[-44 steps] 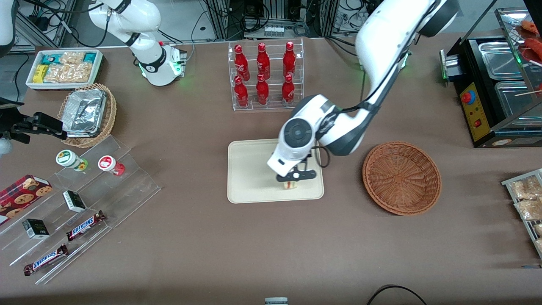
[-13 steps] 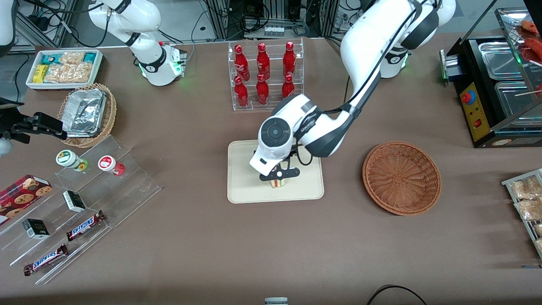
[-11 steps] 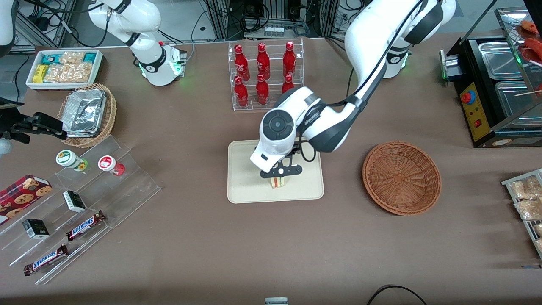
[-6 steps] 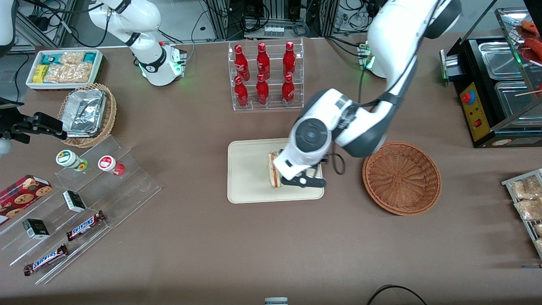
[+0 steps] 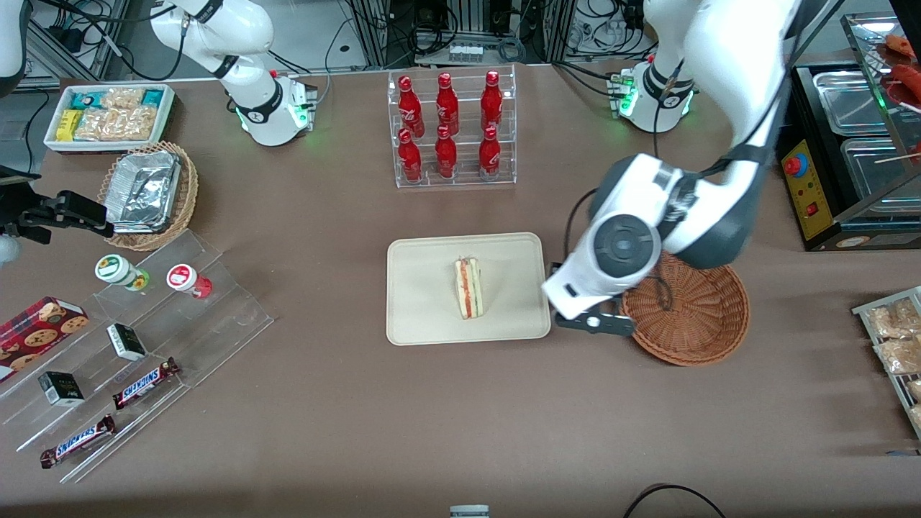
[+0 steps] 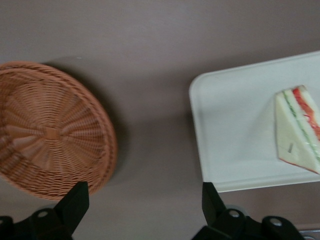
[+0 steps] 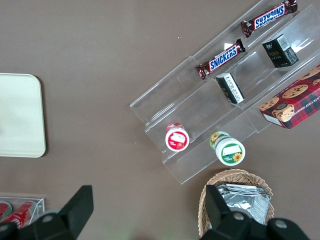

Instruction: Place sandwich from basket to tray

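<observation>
The sandwich [image 5: 468,288], a tan wedge with red and green filling along its cut edge, lies flat on the cream tray [image 5: 424,316]. It also shows in the left wrist view [image 6: 299,129] on the tray [image 6: 230,130]. The reddish-brown wicker basket [image 5: 701,331] stands beside the tray toward the working arm's end and holds nothing; it shows in the left wrist view too [image 6: 45,130]. My gripper [image 5: 594,322] is open and empty, raised above the bare table between the tray and the basket; the wrist view shows its spread fingers [image 6: 74,202].
A clear rack of red bottles [image 5: 450,129] stands farther from the front camera than the tray. A stepped acrylic stand with snack bars and jars [image 5: 137,338], a tan basket with foil containers [image 5: 147,191] and a white snack bin [image 5: 108,115] lie toward the parked arm's end.
The gripper held the sandwich on the tray, let it go, then rose and moved off sideways toward the basket. The sandwich now lies flat on the tray.
</observation>
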{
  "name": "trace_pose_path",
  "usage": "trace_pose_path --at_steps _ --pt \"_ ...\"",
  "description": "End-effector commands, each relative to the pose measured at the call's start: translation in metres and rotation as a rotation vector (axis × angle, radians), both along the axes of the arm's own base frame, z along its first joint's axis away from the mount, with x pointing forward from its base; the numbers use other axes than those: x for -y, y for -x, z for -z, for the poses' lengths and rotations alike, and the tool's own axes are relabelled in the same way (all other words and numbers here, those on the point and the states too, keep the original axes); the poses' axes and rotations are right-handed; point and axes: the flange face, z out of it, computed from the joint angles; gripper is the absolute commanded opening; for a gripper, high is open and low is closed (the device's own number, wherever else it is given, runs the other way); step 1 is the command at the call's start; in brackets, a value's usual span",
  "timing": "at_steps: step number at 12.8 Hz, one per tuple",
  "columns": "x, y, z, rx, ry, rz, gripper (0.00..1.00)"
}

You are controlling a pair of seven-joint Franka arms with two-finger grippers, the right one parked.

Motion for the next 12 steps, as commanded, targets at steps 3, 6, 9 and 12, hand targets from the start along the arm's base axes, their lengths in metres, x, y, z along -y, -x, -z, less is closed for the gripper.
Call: trace_pose_path --at_steps 3,6,9,12 --pt "-0.069 -0.006 -0.029 0.006 0.01 -0.024 1.0" --pt "-0.096 0.004 -0.039 0.013 -0.011 -0.053 1.0" --pt "-0.127 0.022 -0.051 0.017 -0.023 -0.1 1.0" --pt "-0.17 0.034 -0.072 0.004 0.012 -0.11 1.0"
